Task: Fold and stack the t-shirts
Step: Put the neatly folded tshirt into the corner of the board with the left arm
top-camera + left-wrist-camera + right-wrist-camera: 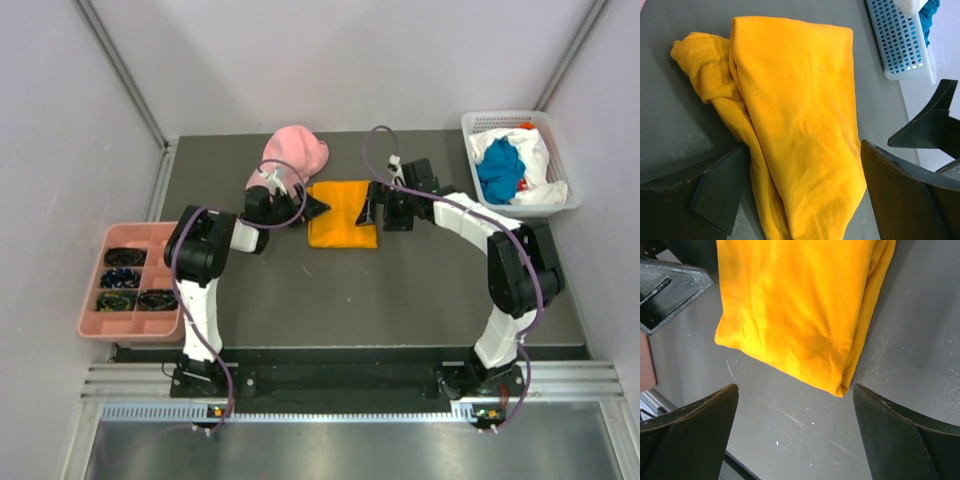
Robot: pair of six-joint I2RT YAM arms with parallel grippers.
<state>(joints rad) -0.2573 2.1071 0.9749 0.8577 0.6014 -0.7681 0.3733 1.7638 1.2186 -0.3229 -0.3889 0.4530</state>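
The orange-yellow t-shirt (342,213) lies folded into a rectangle on the dark table, between my two grippers. At its left edge my left gripper (315,207) stands open. In the left wrist view the shirt (800,115) runs between the wide-apart fingers (715,190) of that gripper (802,195), with a bunched sleeve at upper left. My right gripper (372,207) is open at the shirt's right edge. The right wrist view shows the shirt (800,305) just beyond that gripper (795,435), with only bare table between its fingers. A teal-blue t-shirt (498,170) and a white one (535,160) lie in the basket.
A white plastic basket (505,117) stands at the back right; its corner (900,40) shows in the left wrist view. A pink cap (295,152) lies behind the left gripper. A pink compartment tray (130,280) sits at the left edge.
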